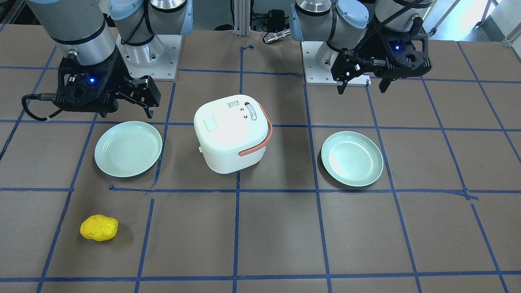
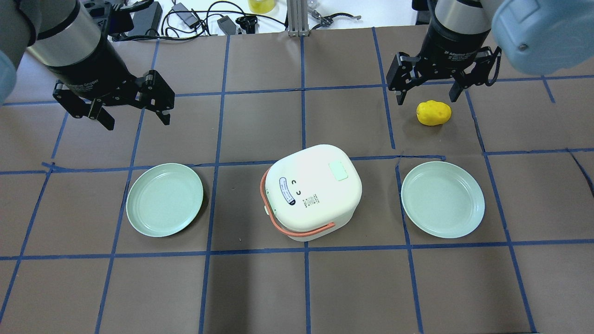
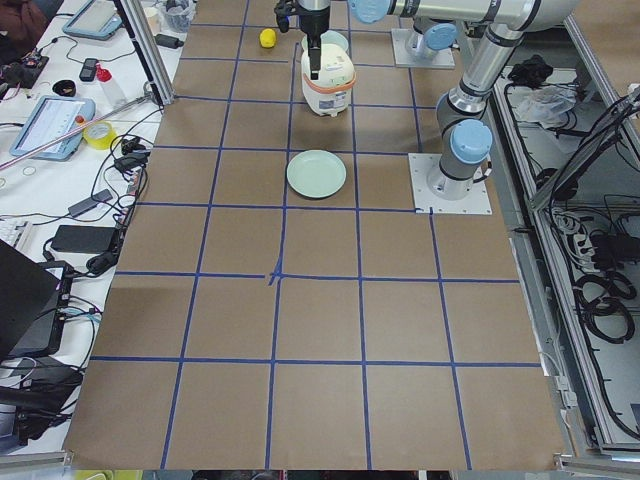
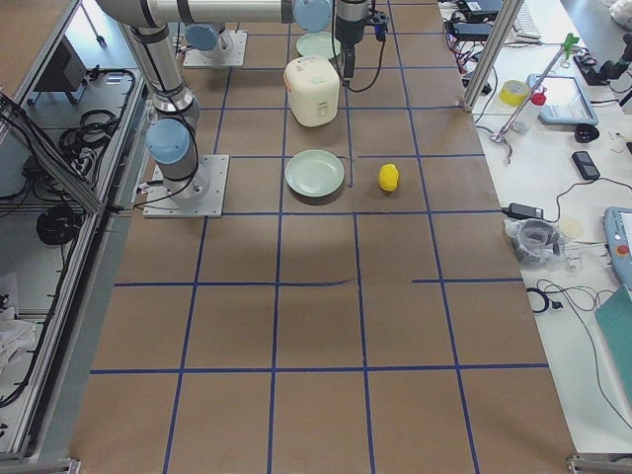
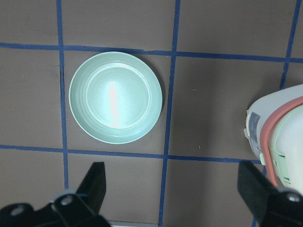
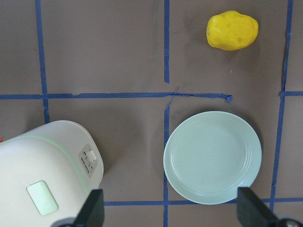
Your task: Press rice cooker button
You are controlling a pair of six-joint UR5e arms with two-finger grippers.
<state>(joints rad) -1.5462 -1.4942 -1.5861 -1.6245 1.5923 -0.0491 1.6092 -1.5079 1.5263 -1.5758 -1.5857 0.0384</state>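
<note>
"Where is the button (image 2: 338, 170) sitting?"

"On top of the rice cooker (image 2: 329, 208), on the half facing the right claw (image 2: 426, 98). That claw is hanging nearer, and the button is lying inward from it, back toward the robot."

"And the claws?"

"Both are gaping wide and holding nothing. The left claw (image 2: 137, 121) is hanging farther off."

The right edge of the left wrist view is cutting off most of the rice cooker (image 5: 277, 142). The print on its oval label (image 2: 287, 190) is showing too small to read.
</note>
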